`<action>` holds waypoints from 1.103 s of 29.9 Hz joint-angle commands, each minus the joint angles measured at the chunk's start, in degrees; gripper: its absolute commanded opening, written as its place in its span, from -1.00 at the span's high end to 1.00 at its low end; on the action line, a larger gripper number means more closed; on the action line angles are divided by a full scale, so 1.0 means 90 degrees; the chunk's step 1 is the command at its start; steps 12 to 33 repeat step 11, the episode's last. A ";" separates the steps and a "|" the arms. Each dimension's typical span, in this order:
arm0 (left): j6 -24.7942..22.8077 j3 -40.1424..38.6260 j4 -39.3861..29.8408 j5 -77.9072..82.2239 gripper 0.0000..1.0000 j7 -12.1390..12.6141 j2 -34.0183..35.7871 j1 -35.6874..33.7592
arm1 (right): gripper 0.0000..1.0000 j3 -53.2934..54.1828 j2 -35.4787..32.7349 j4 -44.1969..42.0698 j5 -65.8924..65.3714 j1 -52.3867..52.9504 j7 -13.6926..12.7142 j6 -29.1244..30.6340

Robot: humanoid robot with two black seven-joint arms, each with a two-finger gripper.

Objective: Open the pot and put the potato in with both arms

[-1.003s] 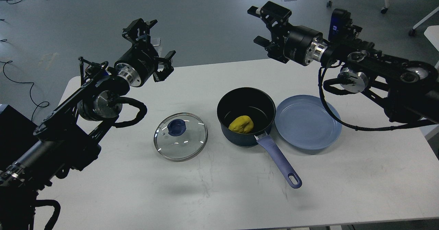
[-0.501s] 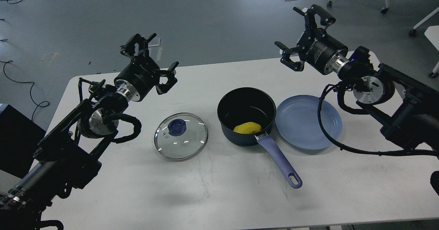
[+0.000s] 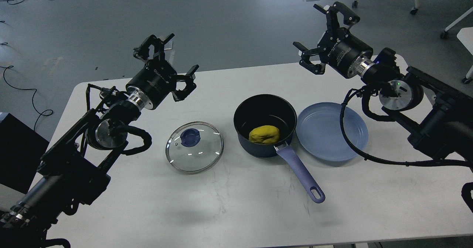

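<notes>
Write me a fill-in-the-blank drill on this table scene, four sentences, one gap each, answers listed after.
1. The yellow potato lies inside the ____.
2. The glass lid lies flat on the table, to the ____ of the pot in the head view.
3. The blue plate holds ____.
4. The left tool and the right tool both have their fingers ____.

Missing words: pot; left; nothing; open

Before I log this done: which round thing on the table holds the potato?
The dark pot: the yellow potato lies inside it. The blue plate and glass lid hold nothing.
</notes>
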 commanded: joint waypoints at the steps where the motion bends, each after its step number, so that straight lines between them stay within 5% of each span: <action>1: -0.0001 -0.0004 0.0010 0.0000 -0.97 -0.0001 0.0022 0.0009 | -1.00 -0.0025 -0.0003 -0.0006 0.0000 0.0021 0.0003 -0.0002; 33: 0.0029 0.0015 0.0078 0.0010 -0.97 -0.0050 0.0042 -0.0001 | -1.00 -0.0015 0.0007 0.0023 0.0000 -0.0018 0.0003 -0.0002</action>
